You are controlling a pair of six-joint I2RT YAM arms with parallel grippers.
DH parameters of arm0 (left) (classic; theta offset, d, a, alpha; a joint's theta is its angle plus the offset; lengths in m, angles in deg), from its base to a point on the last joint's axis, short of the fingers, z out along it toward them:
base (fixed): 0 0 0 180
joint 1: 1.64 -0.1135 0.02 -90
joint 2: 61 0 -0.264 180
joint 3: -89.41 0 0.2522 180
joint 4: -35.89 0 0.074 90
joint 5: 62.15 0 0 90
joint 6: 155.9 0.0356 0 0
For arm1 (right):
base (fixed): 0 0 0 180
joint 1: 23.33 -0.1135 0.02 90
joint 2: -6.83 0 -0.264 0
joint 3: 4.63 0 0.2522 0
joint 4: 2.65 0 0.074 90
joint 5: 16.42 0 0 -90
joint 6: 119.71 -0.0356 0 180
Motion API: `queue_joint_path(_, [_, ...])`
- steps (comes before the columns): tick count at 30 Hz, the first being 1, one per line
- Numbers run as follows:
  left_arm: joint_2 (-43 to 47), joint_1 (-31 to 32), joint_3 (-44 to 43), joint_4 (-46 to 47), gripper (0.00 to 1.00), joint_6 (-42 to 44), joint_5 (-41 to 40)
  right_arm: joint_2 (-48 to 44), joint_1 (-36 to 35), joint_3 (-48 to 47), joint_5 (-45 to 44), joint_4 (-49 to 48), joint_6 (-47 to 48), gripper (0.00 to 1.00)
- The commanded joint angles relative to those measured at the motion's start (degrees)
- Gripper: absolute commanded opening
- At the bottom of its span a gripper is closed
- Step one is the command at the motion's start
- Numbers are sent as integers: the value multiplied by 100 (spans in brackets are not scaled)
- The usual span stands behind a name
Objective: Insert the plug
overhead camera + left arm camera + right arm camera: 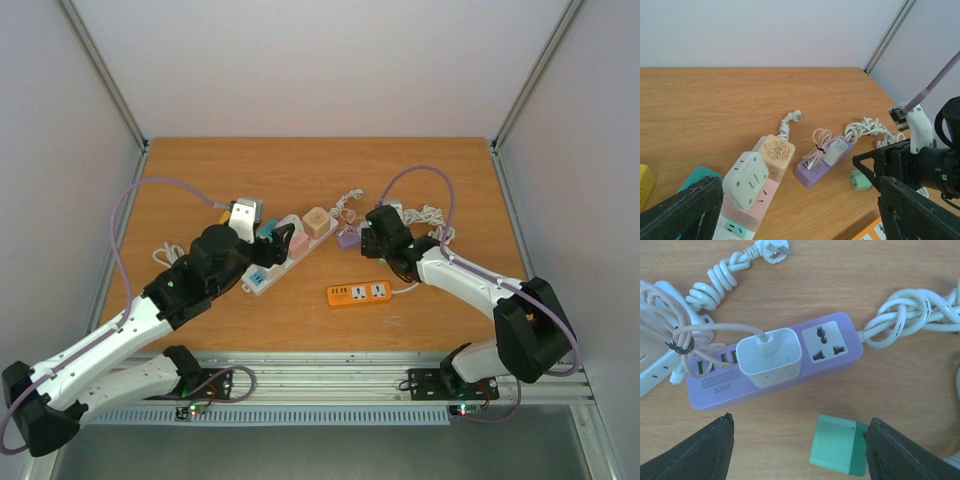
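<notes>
I see my right gripper [801, 419] spread wide, green plug [835, 447] lying flat on the table below its 2 fingers, near the purple power strip [805, 386], my left gripper [800, 186] wide apart too, holding nothing

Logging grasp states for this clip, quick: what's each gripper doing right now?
Left gripper: open, holding nothing.
Right gripper: open, holding nothing; the green plug lies loose below its fingers.

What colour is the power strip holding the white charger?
The power strip is light purple; right wrist view shows it best.
</notes>
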Motion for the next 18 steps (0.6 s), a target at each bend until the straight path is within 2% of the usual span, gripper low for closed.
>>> queue_joint_path(1, [51, -72, -15, 184, 85, -83, 138, 164, 140, -354, 391, 304, -216, 70])
queue_joint_path(3, [50, -99, -10, 180, 85, -112, 179, 340, 214, -535, 506, 178, -74, 64])
queue_joint_path(5, [69, -116, -13, 164, 85, -130, 203, 581, 326, -733, 665, 130, 68, 52])
queue_joint_path(9, [89, -150, -27, 132, 85, -142, 224, 1040, 394, -1027, 775, 129, 343, 42])
queue_joint_path(18, [36, -203, -39, 127, 85, -198, 303, 1417, 406, -1162, 707, -44, 799, 37])
